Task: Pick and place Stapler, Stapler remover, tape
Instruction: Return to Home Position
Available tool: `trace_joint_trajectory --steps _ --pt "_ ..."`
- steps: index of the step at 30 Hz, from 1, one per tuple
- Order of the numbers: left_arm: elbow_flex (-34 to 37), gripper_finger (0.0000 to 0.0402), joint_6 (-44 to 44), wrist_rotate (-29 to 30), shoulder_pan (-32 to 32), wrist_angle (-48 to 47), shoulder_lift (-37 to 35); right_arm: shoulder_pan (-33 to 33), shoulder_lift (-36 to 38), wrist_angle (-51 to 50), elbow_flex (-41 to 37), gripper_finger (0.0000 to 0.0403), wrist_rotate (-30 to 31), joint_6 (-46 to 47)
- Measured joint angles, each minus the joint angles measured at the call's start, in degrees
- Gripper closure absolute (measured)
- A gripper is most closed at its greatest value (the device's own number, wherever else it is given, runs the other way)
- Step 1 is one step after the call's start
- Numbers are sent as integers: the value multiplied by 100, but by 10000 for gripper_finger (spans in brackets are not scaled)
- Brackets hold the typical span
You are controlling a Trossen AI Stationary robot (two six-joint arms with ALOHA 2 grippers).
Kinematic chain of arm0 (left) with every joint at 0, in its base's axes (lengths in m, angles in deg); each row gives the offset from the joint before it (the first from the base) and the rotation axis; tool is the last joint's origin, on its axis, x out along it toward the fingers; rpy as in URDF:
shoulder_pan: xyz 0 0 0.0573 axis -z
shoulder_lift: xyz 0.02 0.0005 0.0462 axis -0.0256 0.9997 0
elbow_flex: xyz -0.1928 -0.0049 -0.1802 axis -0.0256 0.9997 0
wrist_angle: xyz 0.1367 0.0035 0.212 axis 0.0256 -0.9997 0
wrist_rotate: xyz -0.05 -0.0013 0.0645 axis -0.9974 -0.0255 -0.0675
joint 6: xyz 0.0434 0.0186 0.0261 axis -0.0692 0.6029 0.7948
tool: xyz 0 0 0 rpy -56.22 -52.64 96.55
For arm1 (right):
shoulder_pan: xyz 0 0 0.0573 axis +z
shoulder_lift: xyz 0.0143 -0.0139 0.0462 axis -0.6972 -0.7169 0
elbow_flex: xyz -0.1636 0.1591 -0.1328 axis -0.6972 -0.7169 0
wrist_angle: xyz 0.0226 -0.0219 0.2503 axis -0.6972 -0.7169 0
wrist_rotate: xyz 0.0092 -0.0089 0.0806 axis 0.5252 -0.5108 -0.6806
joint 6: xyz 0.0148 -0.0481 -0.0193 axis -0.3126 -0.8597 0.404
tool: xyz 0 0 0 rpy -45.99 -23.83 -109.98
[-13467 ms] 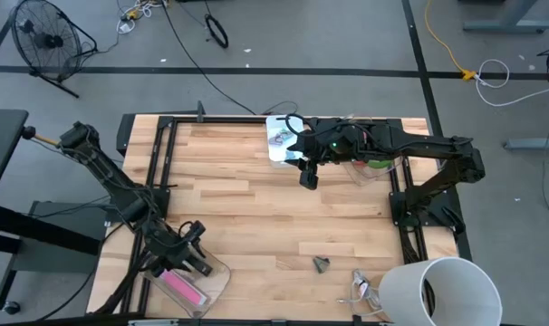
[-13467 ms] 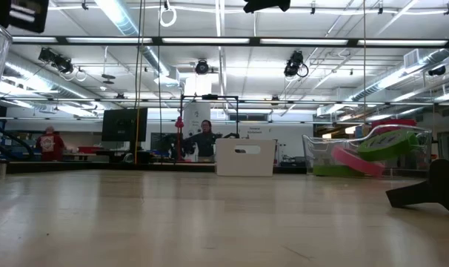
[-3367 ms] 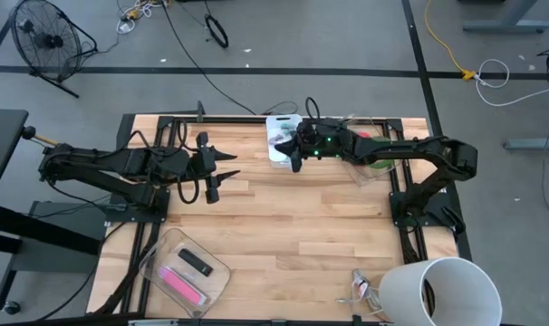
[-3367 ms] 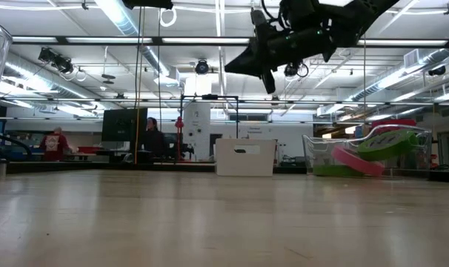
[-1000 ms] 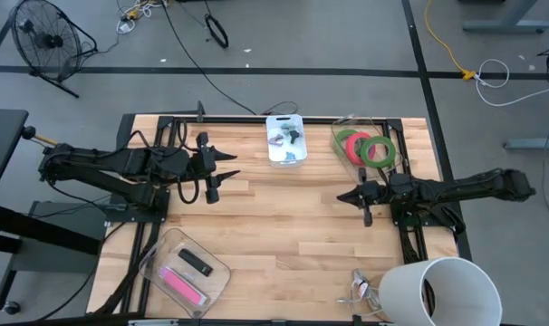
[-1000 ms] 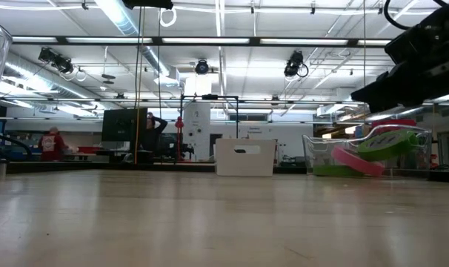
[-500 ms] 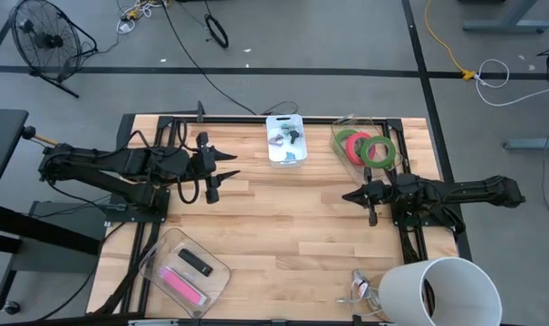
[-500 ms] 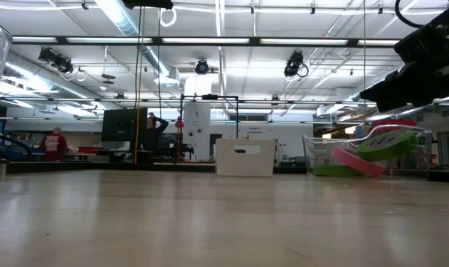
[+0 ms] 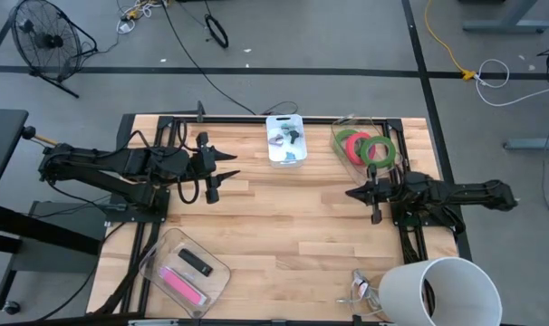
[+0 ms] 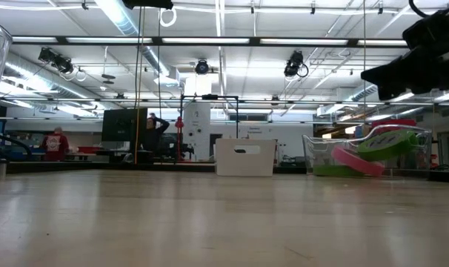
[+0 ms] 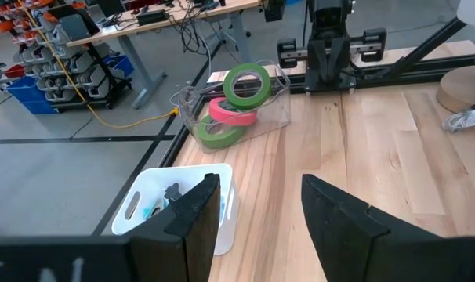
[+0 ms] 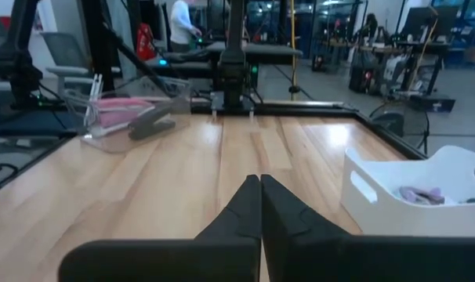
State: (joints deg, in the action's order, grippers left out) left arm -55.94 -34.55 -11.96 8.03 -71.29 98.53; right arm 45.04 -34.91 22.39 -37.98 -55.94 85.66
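Left pincer: over the left side of the surface, fingers spread apart, empty. Right pincer: over the right side, fingers pressed together, holding nothing. The tape, two green rolls and one red, lies in the far clear bin. The black stapler lies in the near clear bin. A dark item, probably the staple remover, sits in the white bin.

Wooden table, white bin, clear bin beside it, second clear bin near a corner
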Motion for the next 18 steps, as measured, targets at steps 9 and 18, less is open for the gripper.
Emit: trace_joint_trajectory --steps 9,18 --pt "0 219 0 0 0 0 0 0 404 0 0 403 -3 12" --pt "0 219 0 -2 0 -1 1 0 476 0 4 403 -59 26"
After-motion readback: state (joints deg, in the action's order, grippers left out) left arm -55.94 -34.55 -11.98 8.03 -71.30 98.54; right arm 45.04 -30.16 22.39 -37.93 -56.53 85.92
